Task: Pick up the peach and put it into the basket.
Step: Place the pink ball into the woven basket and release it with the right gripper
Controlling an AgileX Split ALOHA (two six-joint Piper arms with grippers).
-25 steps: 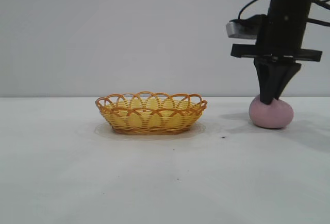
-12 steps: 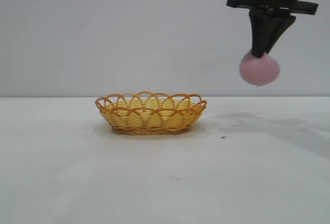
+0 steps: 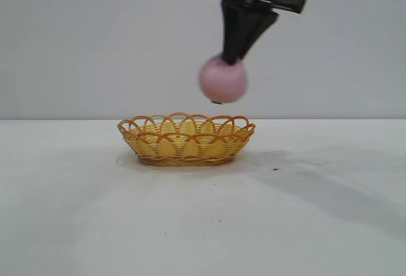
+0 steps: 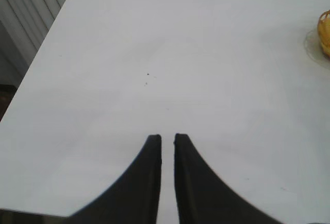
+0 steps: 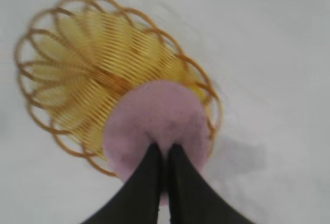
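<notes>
The pale pink peach (image 3: 222,80) hangs in the air above the right end of the yellow wicker basket (image 3: 186,139). My right gripper (image 3: 229,58) is shut on the peach's top and holds it clear of the orange-brown rim. In the right wrist view the peach (image 5: 154,123) covers one end of the basket (image 5: 82,59) below it, with my right gripper (image 5: 164,148) pinching it. My left gripper (image 4: 167,137) is shut and empty over bare table, far from the basket, whose edge (image 4: 324,31) just shows in the left wrist view.
The white table (image 3: 203,225) runs around the basket. A small dark speck (image 3: 275,169) lies right of the basket. The table's side edge (image 4: 31,74) shows in the left wrist view.
My right gripper lifted the peach off the table at the right and carried it left, from beside the basket to above its right end.
</notes>
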